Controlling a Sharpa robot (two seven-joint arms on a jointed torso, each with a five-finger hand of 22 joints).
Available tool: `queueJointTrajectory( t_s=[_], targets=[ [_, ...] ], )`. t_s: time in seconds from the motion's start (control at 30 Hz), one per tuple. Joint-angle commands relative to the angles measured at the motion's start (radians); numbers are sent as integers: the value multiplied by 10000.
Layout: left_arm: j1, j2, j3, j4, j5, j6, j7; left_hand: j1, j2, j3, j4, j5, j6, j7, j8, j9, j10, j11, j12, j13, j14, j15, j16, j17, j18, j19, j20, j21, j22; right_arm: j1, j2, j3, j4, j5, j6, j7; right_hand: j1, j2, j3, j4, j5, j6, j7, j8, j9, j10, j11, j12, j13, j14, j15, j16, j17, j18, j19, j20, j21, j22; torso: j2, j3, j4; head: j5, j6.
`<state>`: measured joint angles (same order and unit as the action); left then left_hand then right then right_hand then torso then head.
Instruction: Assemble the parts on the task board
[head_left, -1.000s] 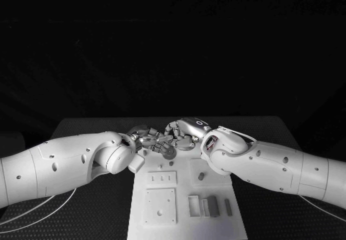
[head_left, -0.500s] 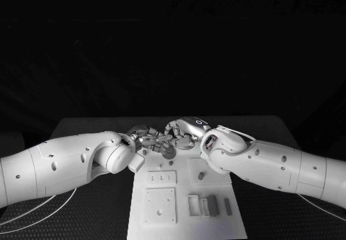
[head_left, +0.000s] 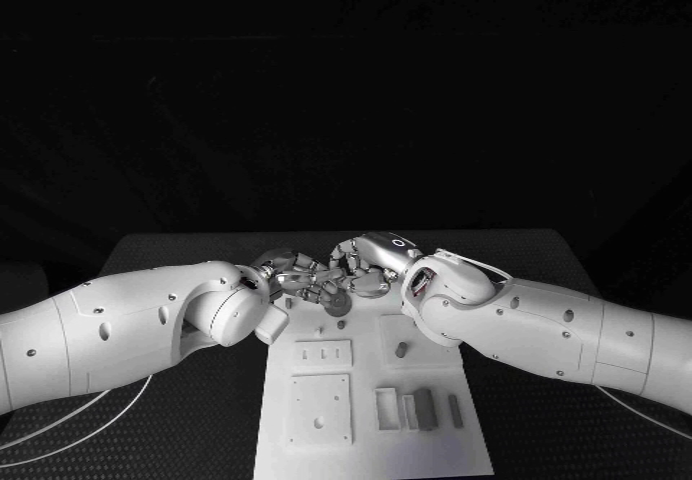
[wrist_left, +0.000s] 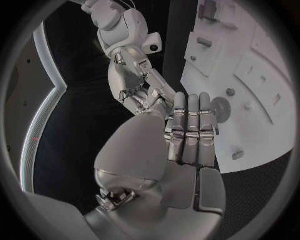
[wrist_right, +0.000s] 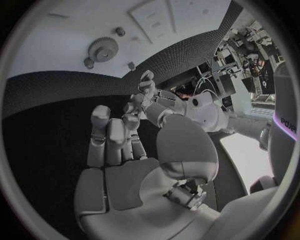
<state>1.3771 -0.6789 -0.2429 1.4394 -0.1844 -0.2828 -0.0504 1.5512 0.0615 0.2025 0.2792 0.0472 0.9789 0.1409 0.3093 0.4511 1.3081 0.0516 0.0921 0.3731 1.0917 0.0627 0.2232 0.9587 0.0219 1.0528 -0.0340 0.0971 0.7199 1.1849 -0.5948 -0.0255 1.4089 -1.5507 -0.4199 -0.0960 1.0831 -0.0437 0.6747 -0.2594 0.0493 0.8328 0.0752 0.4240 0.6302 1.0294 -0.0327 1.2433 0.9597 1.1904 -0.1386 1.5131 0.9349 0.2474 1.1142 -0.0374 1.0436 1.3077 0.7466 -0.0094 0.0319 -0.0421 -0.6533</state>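
Head view showed the left hand (head_left: 296, 275) and the right hand (head_left: 364, 268) close together above the far end of the white task board (head_left: 372, 440), their fingers nearly meeting. In the left wrist view the left hand (wrist_left: 187, 135) had its fingers straight and side by side, and most likely a small part pinched at their tips; the right hand (wrist_left: 139, 82) reached toward it from beyond, fingers bent, and I could not tell whether it held anything. The right wrist view showed the right hand (wrist_right: 119, 150) with its palm bare and fingers raised a little apart, and the left hand (wrist_right: 147, 100) just past its fingertips. The small part itself could not be made out. A grey gear (wrist_right: 103, 49) lay flat on the board's far end, with small pegs near it. Nearer the robot, several grey parts (head_left: 423, 410) stood side by side at the board's right edge, beside a square plate (head_left: 320, 410).
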Motion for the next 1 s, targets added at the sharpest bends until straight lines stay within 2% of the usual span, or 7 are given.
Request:
queueJointTrajectory(
  t_s=[0.03, 0.13, 0.3, 0.37, 0.43, 0.77, 1.0],
  targets=[
    [39, -36, 32, -5, 40, -84, 302, -56, 17, 126, -42, 68, 516, -422, 236, 229, 64, -11, 42, 31, 79, -13, 48, 28, 153, 33, -25, -43, 17, -35, -52, -28, -72, 57, 325, 54, -123, -30, 46, -59, 12, 2143, -35, -107, 24, -161, -30, -62, -35, -217, 22, -119, -241, 144, -23, -64, -31, 143, -1, -2, -9, 0, -6],
    [39, -37, 32, -1, 39, -71, 296, -85, 24, 149, -56, 69, 526, -423, 245, 244, 73, -18, 47, 58, 79, -17, 50, 51, 148, 33, -30, -46, 28, -34, -45, -29, -118, 310, 358, 134, -165, -198, 65, -99, 12, 1942, 40, -292, -28, -203, 34, -124, -56, -298, 69, -195, -327, 144, -76, -50, -88, 125, -2, -4, -8, 2, -3],
    [39, -33, 32, -30, 18, -17, 228, -131, 29, 181, -87, 69, 541, -420, 258, 269, 90, -28, 56, 103, 78, -25, 54, 87, 140, 26, -36, -56, 45, -34, -7, -31, -246, 710, 128, 311, -487, -900, -118, 79, 0, 1039, 371, -964, -329, -612, 340, -341, -86, -606, 345, -427, -388, 134, -345, 82, -284, 84, 1, 1, -3, 9, -11],
    [39, -37, 31, -54, -6, 6, 178, -157, 36, 194, -105, 66, 549, -416, 265, 282, 99, -34, 60, 125, 72, -26, 53, 105, 133, 16, -37, -63, 54, -34, -22, -32, -276, 842, -21, 364, -697, -1160, -502, 83, 5, 249, 721, -1479, -578, -961, 684, -465, -87, -881, 665, -569, -412, 135, -590, 188, -443, 59, 3, 10, 4, 14, -10],
    [39, -54, 31, -68, -53, 10, 119, -175, 44, 206, -123, 64, 553, -413, 268, 291, 103, -37, 61, 143, 70, -28, 53, 120, 130, 14, -41, -66, 63, -34, -75, -32, -292, 936, -199, 410, -759, -1275, -755, 74, 13, -209, 923, -1778, -742, -1247, 875, -593, -124, -1118, 855, -690, -442, 117, -810, 298, -586, 37, 2, 10, 8, 11, -23],
    [40, -143, 29, -85, -764, 53, -435, -348, 104, 251, -274, 56, 556, -382, 281, 356, 129, -47, 72, 271, 48, -26, 56, 236, 117, -12, -51, -82, 136, -34, -378, -33, -384, 1346, -692, 665, -693, -1531, -958, 265, 11, -560, 1113, -2015, -927, -1525, 1071, -650, -183, -1404, 1050, -799, -491, 124, -1070, 488, -769, 12, 0, 15, -3, 54, -36],
    [40, -251, 27, -109, -2526, 111, -1326, -946, 279, 403, -731, 45, 596, -412, 312, 501, 194, -87, 102, 568, 31, -31, 38, 460, 72, -179, -52, -142, 329, -25, -852, -25, -573, 1984, -902, 912, -597, -1502, -966, 299, 11, -540, 1116, -2009, -946, -1535, 1075, -627, -193, -1409, 1055, -782, -496, 144, -1070, 517, -772, 18, -11, 8, 2, 94, -55]
  ],
)
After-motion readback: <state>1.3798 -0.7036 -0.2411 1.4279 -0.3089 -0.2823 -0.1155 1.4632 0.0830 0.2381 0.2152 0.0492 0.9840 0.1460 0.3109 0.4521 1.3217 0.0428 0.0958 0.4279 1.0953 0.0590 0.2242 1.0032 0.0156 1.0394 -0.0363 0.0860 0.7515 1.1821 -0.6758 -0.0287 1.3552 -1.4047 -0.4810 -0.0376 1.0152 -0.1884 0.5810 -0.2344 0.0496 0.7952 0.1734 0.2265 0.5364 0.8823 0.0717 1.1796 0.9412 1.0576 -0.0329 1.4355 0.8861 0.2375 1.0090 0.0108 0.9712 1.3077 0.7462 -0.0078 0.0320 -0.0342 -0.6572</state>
